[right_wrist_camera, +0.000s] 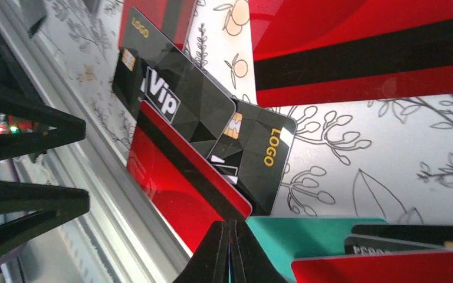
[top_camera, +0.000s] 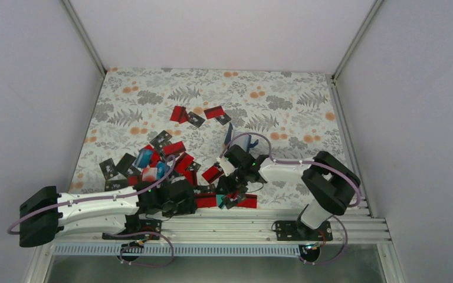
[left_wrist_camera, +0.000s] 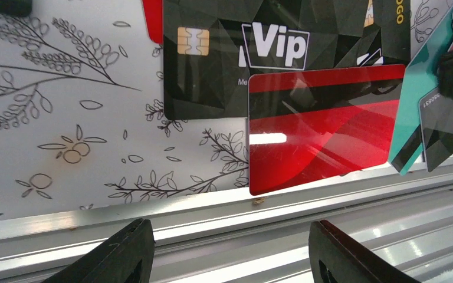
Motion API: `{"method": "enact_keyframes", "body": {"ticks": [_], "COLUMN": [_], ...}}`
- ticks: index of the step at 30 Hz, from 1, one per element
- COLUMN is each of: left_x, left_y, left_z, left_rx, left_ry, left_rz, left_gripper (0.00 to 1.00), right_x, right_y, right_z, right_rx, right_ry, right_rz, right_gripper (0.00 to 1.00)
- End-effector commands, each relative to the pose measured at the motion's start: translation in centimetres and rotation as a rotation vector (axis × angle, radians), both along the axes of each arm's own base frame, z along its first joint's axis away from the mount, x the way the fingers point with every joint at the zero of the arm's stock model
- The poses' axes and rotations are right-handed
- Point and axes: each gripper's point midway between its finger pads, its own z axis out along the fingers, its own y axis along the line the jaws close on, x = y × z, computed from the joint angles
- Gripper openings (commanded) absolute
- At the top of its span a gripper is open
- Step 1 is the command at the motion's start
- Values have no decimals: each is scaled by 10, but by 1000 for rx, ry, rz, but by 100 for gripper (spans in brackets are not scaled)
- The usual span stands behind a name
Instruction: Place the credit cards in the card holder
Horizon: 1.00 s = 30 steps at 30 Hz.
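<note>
- The credit cards lie all over the desk. Most are in a heap at 8 o'clock, and some sit by the front edge at 6 o'clock.
- The card holder looks like the small blue thing near the middle, at 12 o'clock from the right tool. It is hard to see well.
- The right tool is shut tight and holds nothing.
- The left tool is partly open and holds nothing. It hangs over the metal rail.
- A red card lies at 12 o'clock from the left tool, on top of a black card.
- I think the cards are light, thin, stiff and shiny, so they can slip.
- A flat card is hard to get under. The red card's near edge seems to poke out over the rail, so that edge is a good place to pinch.
</note>
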Motion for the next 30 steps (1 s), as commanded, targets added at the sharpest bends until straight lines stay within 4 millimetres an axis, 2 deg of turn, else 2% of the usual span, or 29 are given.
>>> {"method": "enact_keyframes", "body": {"ticks": [1, 3, 5, 12, 20, 22, 30], "left_x": [-2, 0, 0, 2, 3, 3, 5], "left_y": [-15, -15, -15, -17, -10, -8, -7], "left_z": [3, 1, -3, -10, -13, -15, -15], "left_rx": [-120, -124, -124, -152, -151, -154, -159], "left_ry": [17, 9, 9, 4, -3, -2, -13], "left_rz": [36, 44, 46, 70, 107, 114, 123], "left_gripper": [66, 66, 66, 64, 62, 62, 62], "right_x": [3, 2, 2, 9, 12, 14, 9], "right_y": [19, 23, 24, 25, 34, 36, 34], "right_z": [-4, -4, -14, -21, 2, 3, -22], "right_rx": [9, 11, -17, -47, 16, 20, -28], "right_ry": [-40, -48, -38, -61, -94, -98, -56], "right_rz": [16, 20, 18, 3, 17, 19, 31], "right_gripper": [5, 4, 4, 4, 4, 4, 5]}}
